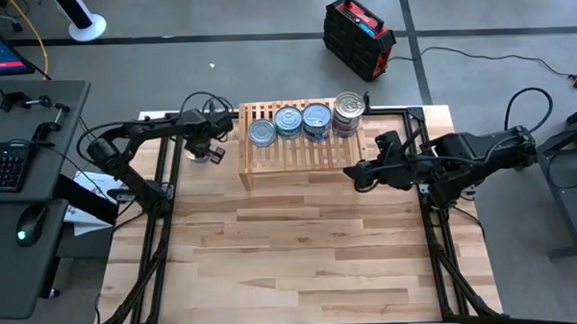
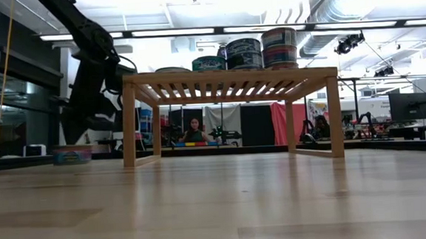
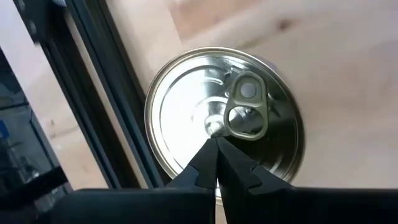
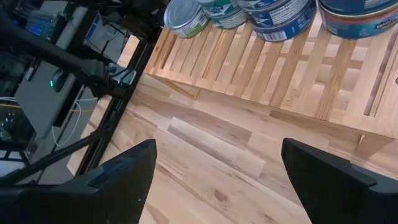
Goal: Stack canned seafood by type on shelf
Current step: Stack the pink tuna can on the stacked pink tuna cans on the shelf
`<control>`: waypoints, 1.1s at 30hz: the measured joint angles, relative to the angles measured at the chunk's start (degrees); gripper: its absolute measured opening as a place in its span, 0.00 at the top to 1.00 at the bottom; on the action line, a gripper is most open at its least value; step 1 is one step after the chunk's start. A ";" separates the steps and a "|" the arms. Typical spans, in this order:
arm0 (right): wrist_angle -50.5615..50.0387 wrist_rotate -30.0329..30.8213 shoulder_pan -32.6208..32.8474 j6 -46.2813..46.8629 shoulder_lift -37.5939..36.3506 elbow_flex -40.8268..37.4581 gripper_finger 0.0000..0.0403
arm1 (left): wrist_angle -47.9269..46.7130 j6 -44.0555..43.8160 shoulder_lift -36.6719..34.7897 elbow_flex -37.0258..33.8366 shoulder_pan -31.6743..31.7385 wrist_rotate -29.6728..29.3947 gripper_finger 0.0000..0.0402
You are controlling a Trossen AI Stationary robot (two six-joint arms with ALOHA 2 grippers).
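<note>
The left gripper [image 3: 217,152], fingers pressed together, hung directly above a ring-pull tin [image 3: 221,118], likely lining up its pickup.

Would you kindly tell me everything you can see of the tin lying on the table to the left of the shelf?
The tin is flat, round, shiny silver metal, its ringed lid facing up with a pull ring lying flat on it. In the low view its side label looks coloured. It sits upright on the wooden table, off the shelf, beside the dark frame rail. The left gripper is right above it, fingers together; contact is unclear.
</note>
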 joint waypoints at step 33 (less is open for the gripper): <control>0.22 -1.57 0.00 -3.43 -0.02 -0.04 0.16 | -19.14 -3.86 -2.16 -3.76 -21.19 25.53 1.00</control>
